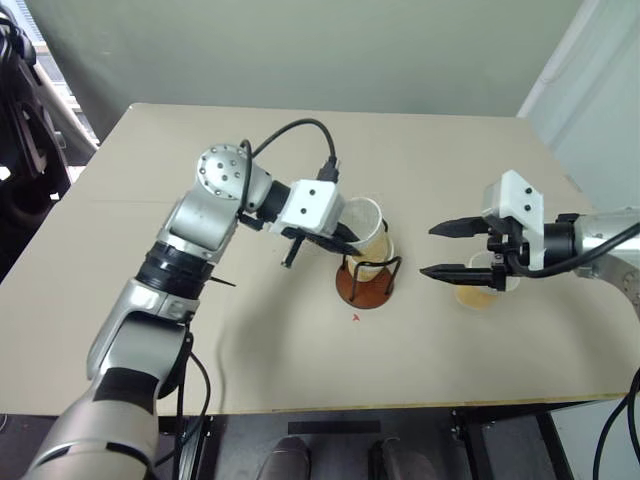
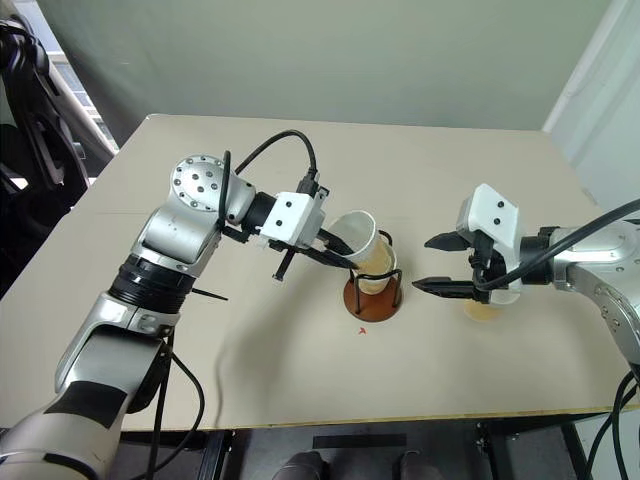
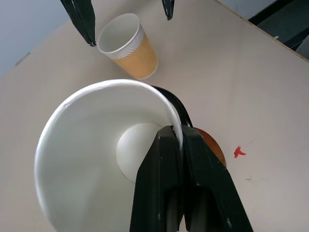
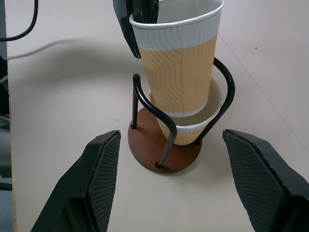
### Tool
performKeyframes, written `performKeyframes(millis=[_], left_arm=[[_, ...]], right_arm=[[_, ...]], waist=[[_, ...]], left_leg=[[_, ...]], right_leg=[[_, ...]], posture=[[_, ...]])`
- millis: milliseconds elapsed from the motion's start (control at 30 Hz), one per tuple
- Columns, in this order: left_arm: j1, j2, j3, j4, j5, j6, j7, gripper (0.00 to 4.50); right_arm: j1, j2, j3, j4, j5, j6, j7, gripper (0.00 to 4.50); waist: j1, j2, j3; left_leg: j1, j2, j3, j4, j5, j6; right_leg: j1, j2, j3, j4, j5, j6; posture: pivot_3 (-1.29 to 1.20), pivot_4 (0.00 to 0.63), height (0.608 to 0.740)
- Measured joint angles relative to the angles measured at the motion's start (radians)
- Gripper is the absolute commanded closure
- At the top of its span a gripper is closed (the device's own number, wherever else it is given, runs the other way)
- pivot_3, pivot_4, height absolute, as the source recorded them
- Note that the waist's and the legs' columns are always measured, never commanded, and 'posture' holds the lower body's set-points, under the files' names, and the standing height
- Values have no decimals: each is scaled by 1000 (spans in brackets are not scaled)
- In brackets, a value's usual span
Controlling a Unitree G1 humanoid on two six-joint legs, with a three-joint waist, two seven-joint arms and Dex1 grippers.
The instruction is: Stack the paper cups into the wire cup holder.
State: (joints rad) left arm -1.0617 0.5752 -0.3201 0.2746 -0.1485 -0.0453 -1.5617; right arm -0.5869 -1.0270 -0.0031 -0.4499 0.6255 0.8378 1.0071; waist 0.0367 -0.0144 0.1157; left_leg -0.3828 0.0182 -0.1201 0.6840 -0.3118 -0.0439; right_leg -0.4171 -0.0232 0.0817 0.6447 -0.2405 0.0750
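Observation:
The wire cup holder (image 1: pixel 350 290) stands mid-table with one paper cup (image 4: pixel 188 130) seated inside its black loops. My left gripper (image 3: pixel 179 133) is shut on the rim of a second paper cup (image 1: pixel 365 225), one finger inside and one outside. That cup is tilted, and its bottom sits inside the mouth of the seated cup. A third paper cup (image 1: pixel 485 285) stands upright on the table to the right of the holder. My right gripper (image 1: pixel 437 250) hangs open beside that cup, its tips pointing toward the holder, with nothing between its fingers (image 4: pixel 104 179).
A small red mark (image 1: pixel 356 318) lies on the tan table (image 1: pixel 250 340) just in front of the holder. A black cable (image 1: pixel 290 135) loops over my left wrist. Dark equipment (image 1: pixel 25 130) stands off the table's left edge. The front edge runs well below the holder.

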Motion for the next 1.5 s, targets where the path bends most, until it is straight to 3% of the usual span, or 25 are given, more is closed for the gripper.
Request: performKeyframes(millis=[100,300,867,1233,1500], left_arm=[[0,-3,0,1,0,0,1,2353],[0,-9,0,9,5,-13,10,426],[-2,-13,1,41,25,-66,20,426],[-41,-42,199,-10,-143,271,214,426],[60,46,276,-222,-347,555,212,426]], right_arm=[[6,0,-3,0,0,1,-1,1091],[6,0,-5,-2,0,1,-3,1091],[9,-7,-8,-1,-1,1,-4,1091],[65,-43,-47,-7,-4,1,-2,1091],[170,-115,-52,-6,-66,-53,25,1091]], waist=[[0,0,0],[1,0,0],[1,0,0],[5,0,0],[9,0,0]], left_leg=[[0,0,0,0,0,0],[0,0,0,0,0,0],[0,0,0,0,0,0],[-1,0,1,0,0,0],[0,0,2,1,0,0]], right_leg=[[0,0,0,0,0,0],[0,0,0,0,0,0],[0,0,0,0,0,0],[0,0,0,0,0,0],[0,1,0,0,0,1]], posture=[[0,150,740],[0,150,740],[0,150,740],[0,150,740],[0,150,740]])
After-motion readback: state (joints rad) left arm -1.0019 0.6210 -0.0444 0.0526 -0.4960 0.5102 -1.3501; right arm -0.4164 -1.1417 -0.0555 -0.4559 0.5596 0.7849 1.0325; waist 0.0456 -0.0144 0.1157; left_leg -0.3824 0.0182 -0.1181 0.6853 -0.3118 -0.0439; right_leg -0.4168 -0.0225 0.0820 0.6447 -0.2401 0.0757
